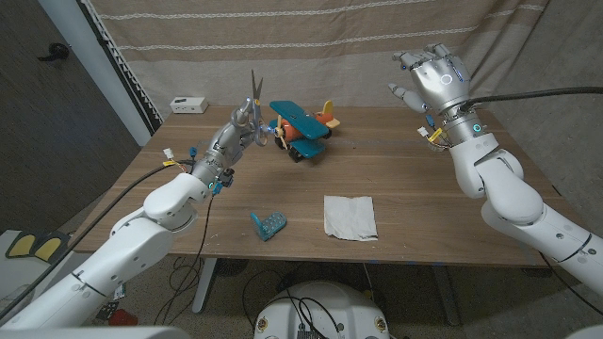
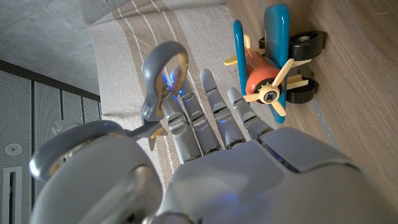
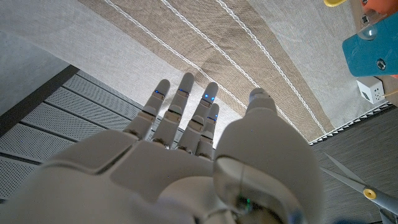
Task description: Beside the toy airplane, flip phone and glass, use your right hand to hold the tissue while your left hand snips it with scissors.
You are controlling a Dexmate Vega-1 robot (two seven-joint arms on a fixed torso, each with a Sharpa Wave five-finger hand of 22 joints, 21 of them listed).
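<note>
A white tissue lies flat near the table's front edge, right of middle. My left hand is raised over the table's back left and holds grey scissors with the blades pointing up; their grey handles loop around its fingers. Just right of that hand stands the blue and orange toy airplane. A small teal flip phone lies left of the tissue. My right hand hangs high above the table's back right, fingers spread, holding nothing.
A white box sits at the table's back left corner. A small yellow tag and white plug on my own cables stick out beside my right wrist. A striped cloth hangs behind the table.
</note>
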